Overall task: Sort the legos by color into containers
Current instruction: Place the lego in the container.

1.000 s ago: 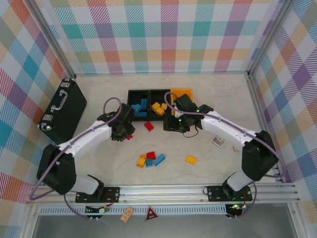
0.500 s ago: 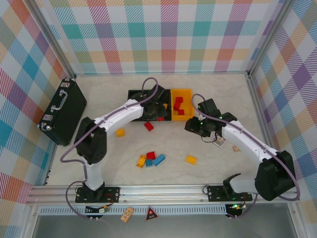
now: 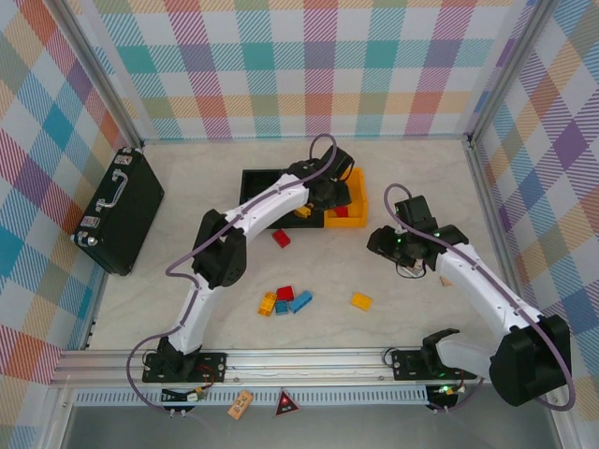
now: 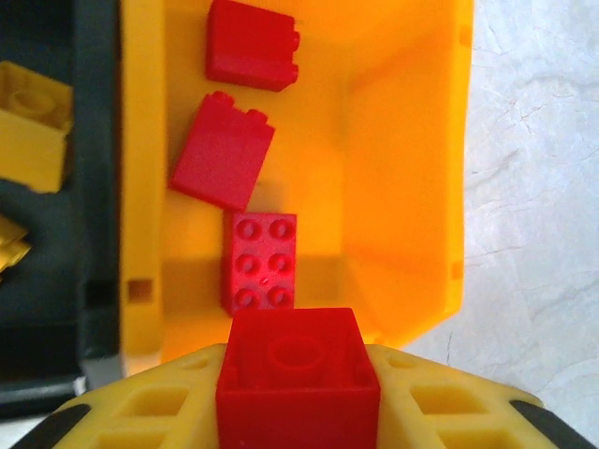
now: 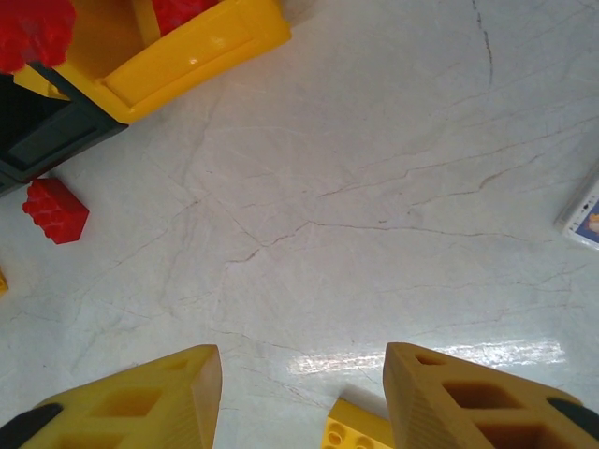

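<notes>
My left gripper (image 4: 298,360) is shut on a red lego (image 4: 298,379) and hangs over the near end of the yellow-orange container (image 4: 402,178), where three red legos (image 4: 223,164) lie. The top view shows that left gripper (image 3: 335,187) above the same container (image 3: 357,215). Beside it, a black container (image 4: 94,234) holds yellow legos (image 4: 33,126). My right gripper (image 5: 301,360) is open above bare table, with a yellow lego (image 5: 360,432) on the table just below its fingers. From above, this right gripper (image 3: 404,251) sits right of the containers.
Loose legos lie on the table: a red one (image 3: 281,238), a cluster of orange, red and blue (image 3: 284,300), and a yellow one (image 3: 361,300). A black briefcase (image 3: 117,210) lies at the left. A printed card (image 5: 585,210) lies right of my right gripper.
My left arm has swung from the table left of the containers over to the yellow-orange container, carrying the red lego. My right gripper has pulled back from the containers toward the right.
</notes>
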You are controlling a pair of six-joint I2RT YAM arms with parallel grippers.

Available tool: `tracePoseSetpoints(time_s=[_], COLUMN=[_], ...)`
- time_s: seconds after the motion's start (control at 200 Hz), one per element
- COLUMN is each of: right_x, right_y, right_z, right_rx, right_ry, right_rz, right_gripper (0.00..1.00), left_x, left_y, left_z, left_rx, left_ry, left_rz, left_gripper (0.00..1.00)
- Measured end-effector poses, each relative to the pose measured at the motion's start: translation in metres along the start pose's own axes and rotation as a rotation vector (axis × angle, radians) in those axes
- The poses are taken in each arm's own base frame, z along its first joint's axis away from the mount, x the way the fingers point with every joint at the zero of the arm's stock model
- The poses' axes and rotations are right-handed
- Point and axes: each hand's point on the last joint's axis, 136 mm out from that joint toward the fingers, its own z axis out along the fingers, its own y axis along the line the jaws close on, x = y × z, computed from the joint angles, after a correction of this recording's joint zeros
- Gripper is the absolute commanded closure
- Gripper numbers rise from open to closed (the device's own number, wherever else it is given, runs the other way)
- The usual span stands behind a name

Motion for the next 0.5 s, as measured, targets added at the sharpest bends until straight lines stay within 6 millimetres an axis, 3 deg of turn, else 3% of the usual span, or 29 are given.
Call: tracePoseSetpoints(time_s=[0.16, 0.3, 0.5], right_x=[0.006, 0.004, 0.002], right_y=[-0.005, -0.007, -0.008], right_z=[0.000, -0.006, -0.011], right_rx=[0.005, 0.002, 0.000], right_ry=[0.006, -0.014, -0.033], right_rz=[0.006, 0.010, 0.013], right_gripper=[0.51, 0.51, 0.51], left_x=[-0.008, -0.004, 0.002], left_y=[-0.014, -0.014, -0.011], left_z=[0.019, 0.033, 0.042], left_rx=[0.025, 0.024, 0.016], left_ry=[0.001, 0.021, 0.045], left_rz=[0.011, 0.011, 0.016], left_gripper=[0.62, 0.61, 0.46])
